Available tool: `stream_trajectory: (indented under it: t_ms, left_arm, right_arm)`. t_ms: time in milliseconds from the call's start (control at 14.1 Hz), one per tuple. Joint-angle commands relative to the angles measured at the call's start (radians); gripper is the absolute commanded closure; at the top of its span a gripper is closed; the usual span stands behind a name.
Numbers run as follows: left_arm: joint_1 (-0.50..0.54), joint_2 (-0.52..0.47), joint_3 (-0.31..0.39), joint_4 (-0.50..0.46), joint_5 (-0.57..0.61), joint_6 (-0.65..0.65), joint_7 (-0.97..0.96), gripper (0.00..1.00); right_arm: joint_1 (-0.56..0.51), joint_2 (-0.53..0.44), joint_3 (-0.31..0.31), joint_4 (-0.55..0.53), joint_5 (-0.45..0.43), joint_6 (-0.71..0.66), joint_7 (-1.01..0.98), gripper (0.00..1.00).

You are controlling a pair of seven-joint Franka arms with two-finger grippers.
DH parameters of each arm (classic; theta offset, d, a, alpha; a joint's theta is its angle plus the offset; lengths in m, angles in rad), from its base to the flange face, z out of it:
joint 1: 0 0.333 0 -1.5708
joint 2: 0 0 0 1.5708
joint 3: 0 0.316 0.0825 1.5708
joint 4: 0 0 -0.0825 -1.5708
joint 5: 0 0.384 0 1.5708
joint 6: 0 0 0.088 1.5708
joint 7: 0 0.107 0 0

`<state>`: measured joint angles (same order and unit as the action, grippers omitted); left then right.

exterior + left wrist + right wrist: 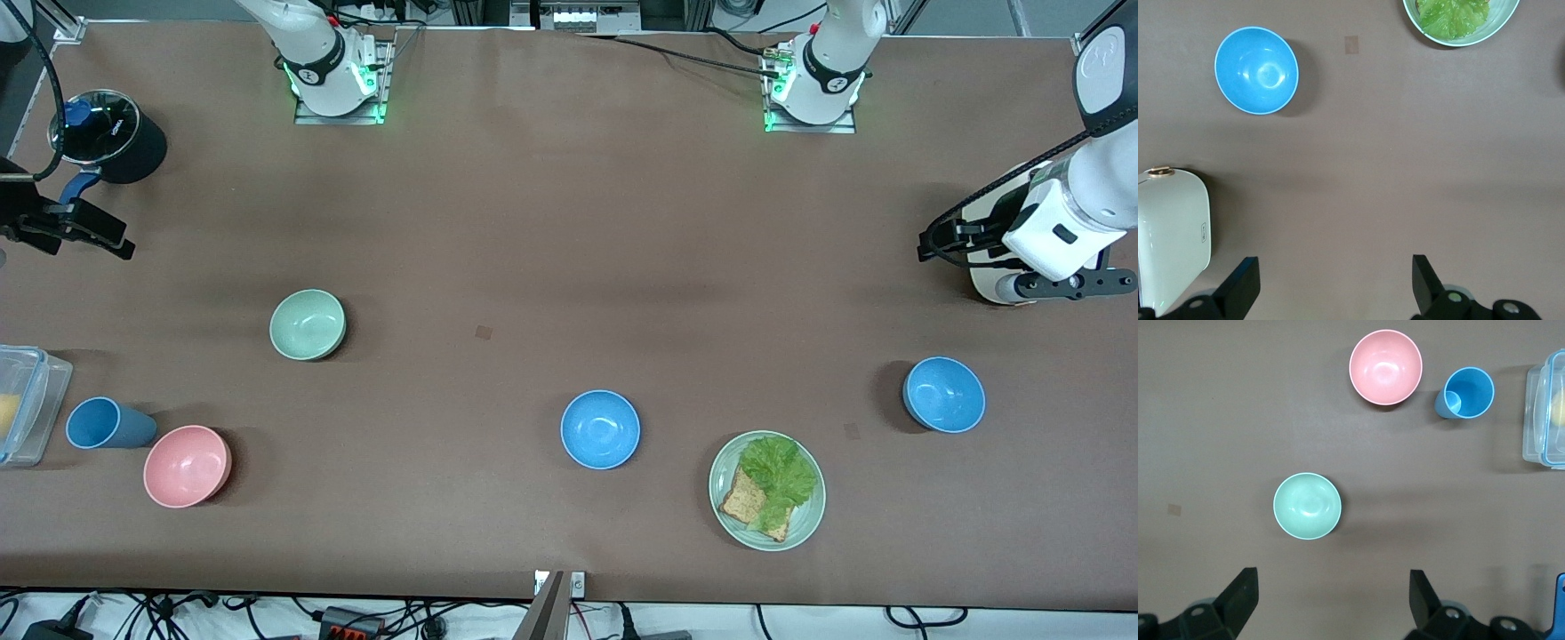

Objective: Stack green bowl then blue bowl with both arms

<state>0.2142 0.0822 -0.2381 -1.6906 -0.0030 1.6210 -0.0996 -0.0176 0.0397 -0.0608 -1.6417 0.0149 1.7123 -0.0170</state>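
We see the green bowl [308,324] sitting alone left of centre in the front frame, bare desk [551,231] all round it. One blue bowl [600,429] sits lower centre, just beside the plate [807,520] with toast [753,503] and lettuce [776,475]; a second blue bowl [944,394] sits toward the right edge. Lower left: pink bowl [187,466] touching or nearly touching the blue cup [108,423], with a clear container [27,404] at the frame edge. Black pot [108,135] upper left.

Left claw [929,244] hangs at the right edge over bare desk, fingers [1239,285] spread wide, holding nothing; its wrist view shows a white appliance [1171,233] close by and the second blue bowl upper left of that frame. Right claw [111,244] hangs at the left edge near the pot, fingers [1238,590] released, empty; green bowl mid-frame in its wrist view. Nothing stands between either claw and its nearest bowl.
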Motion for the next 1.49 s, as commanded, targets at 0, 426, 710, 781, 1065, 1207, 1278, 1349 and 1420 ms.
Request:
stream_trajectory:
  t_ms: [0,426,710,781,1065,1207,1278,1349,1420]
  left_arm:
    - [0.011,0.013,-0.001,0.032,-0.041,-0.023,0.021,0.0]
    - [0.013,0.021,0.006,0.032,-0.045,-0.026,0.021,0.0]
    - [0.013,0.022,0.006,0.032,-0.045,-0.027,0.02,0.0]
    - [0.013,0.022,0.006,0.032,-0.045,-0.027,0.02,0.0]
    - [0.013,0.022,0.006,0.031,-0.045,-0.029,0.021,0.0]
    - [0.014,0.037,0.006,0.032,-0.045,-0.029,0.015,0.0]
    - [0.022,0.042,0.006,0.031,-0.045,-0.029,0.021,0.0]
    - [0.034,0.044,0.006,0.031,-0.045,-0.029,0.021,0.0]
    - [0.042,0.048,0.006,0.032,-0.045,-0.027,0.024,0.0]
  right_arm:
    - [-0.004,-0.027,0.007,-0.024,-0.012,-0.008,-0.014,0.0]
    - [-0.004,-0.026,0.009,-0.024,-0.012,-0.019,-0.014,0.0]
    - [-0.001,0.025,0.012,-0.027,-0.013,-0.006,-0.014,0.0]
    - [0.002,0.051,0.013,-0.03,-0.013,-0.005,-0.012,0.0]
    - [0.028,0.185,0.013,-0.032,-0.018,0.026,-0.012,0.0]
    - [0.048,0.261,0.013,-0.032,-0.026,0.05,-0.012,0.0]
    - [0.056,0.293,0.013,-0.033,-0.026,0.055,-0.012,0.0]
    - [0.057,0.327,0.013,-0.033,-0.026,0.061,-0.014,0.0]
    - [0.054,0.354,0.013,-0.039,-0.026,0.072,-0.014,0.0]
